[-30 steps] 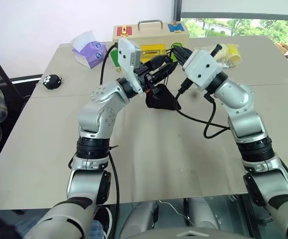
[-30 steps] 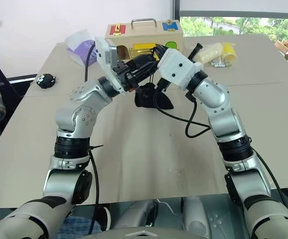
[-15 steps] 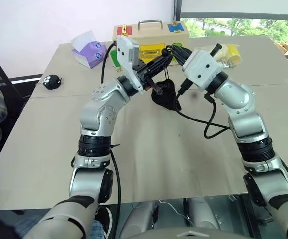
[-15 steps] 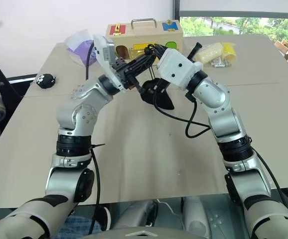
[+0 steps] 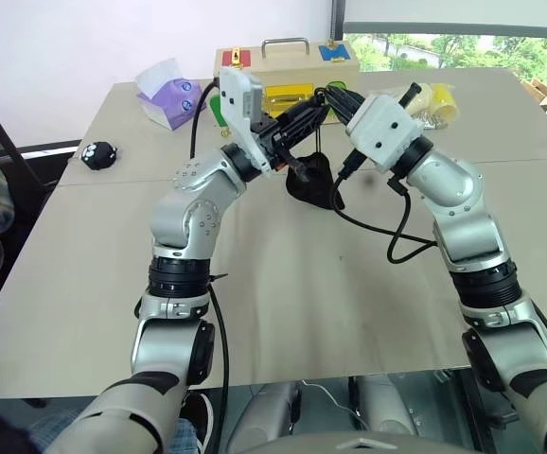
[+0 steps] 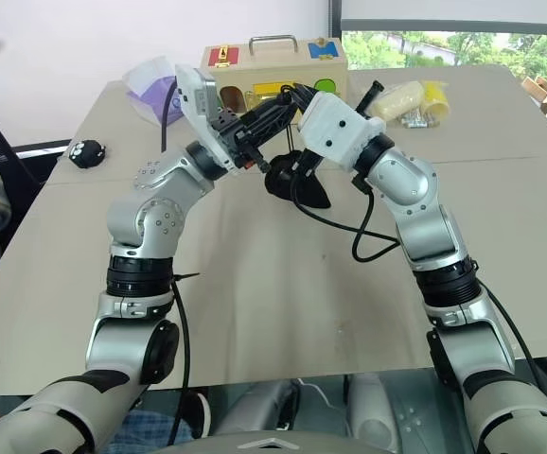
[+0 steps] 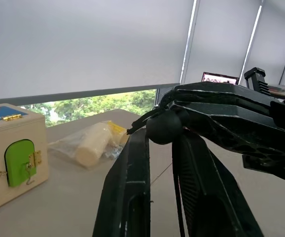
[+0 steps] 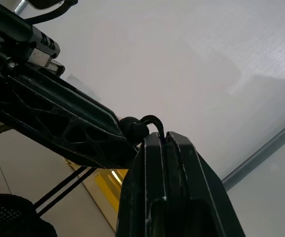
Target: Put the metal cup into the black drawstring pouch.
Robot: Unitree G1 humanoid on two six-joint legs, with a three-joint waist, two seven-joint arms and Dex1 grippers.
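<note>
The black drawstring pouch (image 5: 311, 180) hangs just below both grippers. The right gripper (image 8: 164, 140) pinches its cord (image 8: 152, 121); the left gripper (image 7: 162, 136) is slightly open around the toggle (image 7: 164, 126).

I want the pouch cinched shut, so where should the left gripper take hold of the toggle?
Probably the round toggle itself, across its sides, coming from the robot's left: the right gripper pinches the cord right beside it, and the black drawstring pouch hangs limp below.

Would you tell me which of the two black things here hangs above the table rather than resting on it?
The black drawstring pouch, dangling beneath the raised grippers; the small black round toy lies on the table far to the left.
</note>
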